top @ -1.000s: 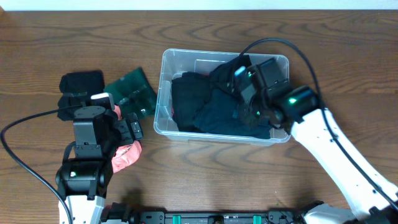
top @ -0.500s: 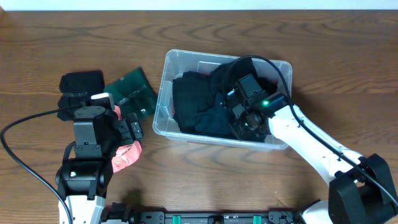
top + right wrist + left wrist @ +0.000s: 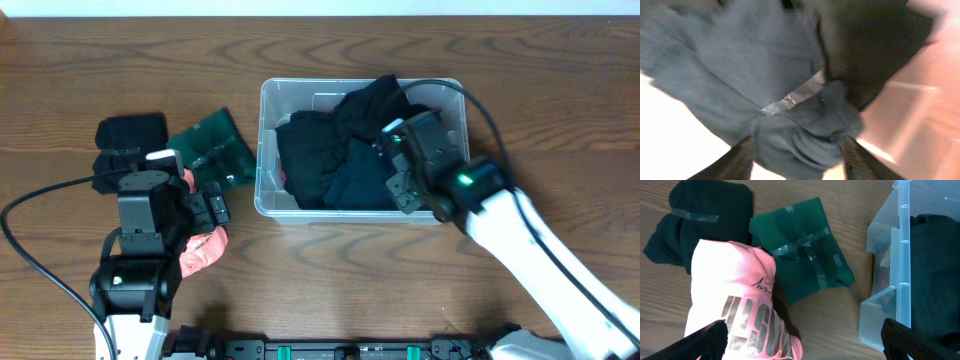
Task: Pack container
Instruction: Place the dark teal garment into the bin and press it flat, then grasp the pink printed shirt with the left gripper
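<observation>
The container (image 3: pixel 262 150) is a clear plastic bin in the middle of the table, filled with dark clothes (image 3: pixel 310 165). My right gripper (image 3: pixel 400 172) is inside its right half. In the right wrist view its fingers (image 3: pixel 797 157) are opening, letting go of a bunched fold of dark blue-grey cloth (image 3: pixel 765 75) with a strip of clear tape. My left gripper (image 3: pixel 200 208) is wide open left of the bin, over a pink garment (image 3: pixel 735 305) with metallic print. The bin's left wall (image 3: pixel 900 280) also shows in the left wrist view.
A green folded cloth (image 3: pixel 800 250) bound with clear tape lies between the pink garment and the bin. A black bundle (image 3: pixel 700 220) lies to its left. Black cloth hangs over the bin's back rim (image 3: pixel 375 92). Cables trail across the table.
My right gripper pushed down and left into the bin, then drew back right and up. The bin shifted slightly and the black cloth at its back rose. The left arm has not moved.
</observation>
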`<act>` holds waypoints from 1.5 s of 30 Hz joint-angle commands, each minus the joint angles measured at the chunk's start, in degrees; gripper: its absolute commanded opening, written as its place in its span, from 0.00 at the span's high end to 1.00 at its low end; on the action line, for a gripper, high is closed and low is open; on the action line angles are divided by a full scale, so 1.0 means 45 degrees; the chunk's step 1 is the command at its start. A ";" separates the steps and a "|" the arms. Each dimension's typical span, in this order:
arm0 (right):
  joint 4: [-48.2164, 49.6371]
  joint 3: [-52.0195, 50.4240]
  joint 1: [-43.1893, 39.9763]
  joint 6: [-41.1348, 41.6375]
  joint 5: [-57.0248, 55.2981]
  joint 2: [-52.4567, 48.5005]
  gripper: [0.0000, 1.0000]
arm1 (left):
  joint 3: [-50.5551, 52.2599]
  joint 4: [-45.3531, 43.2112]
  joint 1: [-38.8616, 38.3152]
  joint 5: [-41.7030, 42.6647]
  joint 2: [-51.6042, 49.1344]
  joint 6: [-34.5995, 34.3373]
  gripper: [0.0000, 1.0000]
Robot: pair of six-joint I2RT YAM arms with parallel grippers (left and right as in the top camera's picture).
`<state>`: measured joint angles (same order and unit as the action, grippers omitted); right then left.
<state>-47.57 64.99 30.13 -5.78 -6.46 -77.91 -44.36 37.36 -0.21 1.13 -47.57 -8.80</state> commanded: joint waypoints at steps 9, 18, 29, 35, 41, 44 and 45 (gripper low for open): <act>-0.0724 0.0316 -0.1758 0.0408 -0.0160 0.1802 0.18 | -0.2351 0.1778 0.5022 0.0874 -0.3249 -0.0019 0.02; -0.1122 0.0301 -0.2409 0.0466 -0.0170 0.1671 0.18 | -0.2399 0.1331 0.6674 0.2380 -0.8612 0.1112 0.02; -0.1107 0.0296 -0.2419 0.0466 -0.0175 0.1671 0.20 | -0.2399 0.0340 0.6649 0.4609 -1.1434 0.1967 0.06; -0.1039 0.0296 -0.2487 0.0918 -0.0763 0.1671 0.25 | -0.2399 0.1059 0.6649 0.6902 -1.0690 0.2385 0.77; -0.0714 0.0374 -0.2754 0.1987 -0.2200 0.2210 0.23 | -0.2560 0.1486 0.6649 0.8116 -0.7762 0.2380 0.94; -0.0461 0.0573 -0.3274 0.2142 -0.2239 0.2778 0.22 | -0.3070 0.1603 0.6630 0.9598 -0.5795 0.2278 0.94; -0.0389 0.0627 -0.3478 0.2137 -0.2239 0.2958 0.20 | -0.3254 0.1583 0.6572 1.0001 -0.5260 0.2079 0.94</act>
<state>-49.87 65.95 16.73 1.48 -13.93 -67.88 -55.55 44.31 29.82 36.38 -77.95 1.30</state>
